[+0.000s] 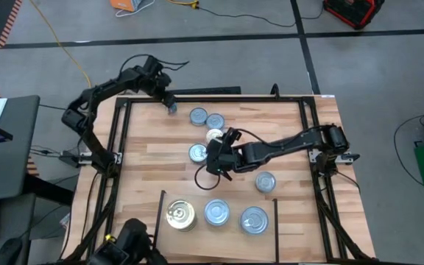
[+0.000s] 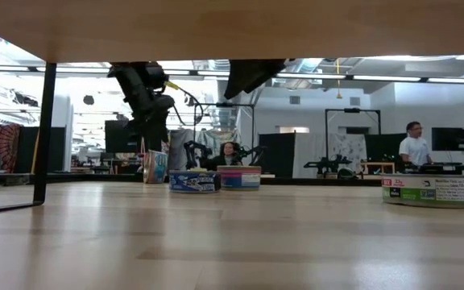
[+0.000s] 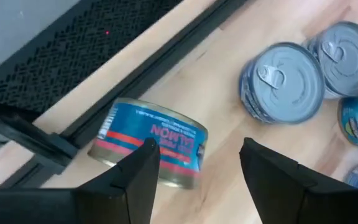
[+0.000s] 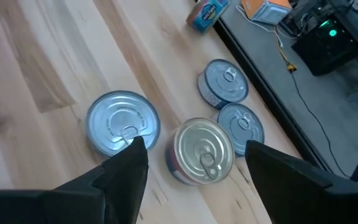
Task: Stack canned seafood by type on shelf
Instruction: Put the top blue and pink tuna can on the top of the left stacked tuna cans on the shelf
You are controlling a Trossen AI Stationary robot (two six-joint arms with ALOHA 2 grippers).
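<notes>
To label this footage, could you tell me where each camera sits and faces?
High: overhead, straight down on the table, both arms.
Low: tabletop height, level toward the room; arms hang from above.
Left wrist: past the open left end effector at the tipped blue tin.
Right wrist: past the open right end effector at the gold-topped tin; the tipped tin shows here too.

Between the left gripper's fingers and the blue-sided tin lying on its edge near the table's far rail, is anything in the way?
No. In the left wrist view the open left gripper hangs just off the tipped tin, with only bare wood between.
</notes>
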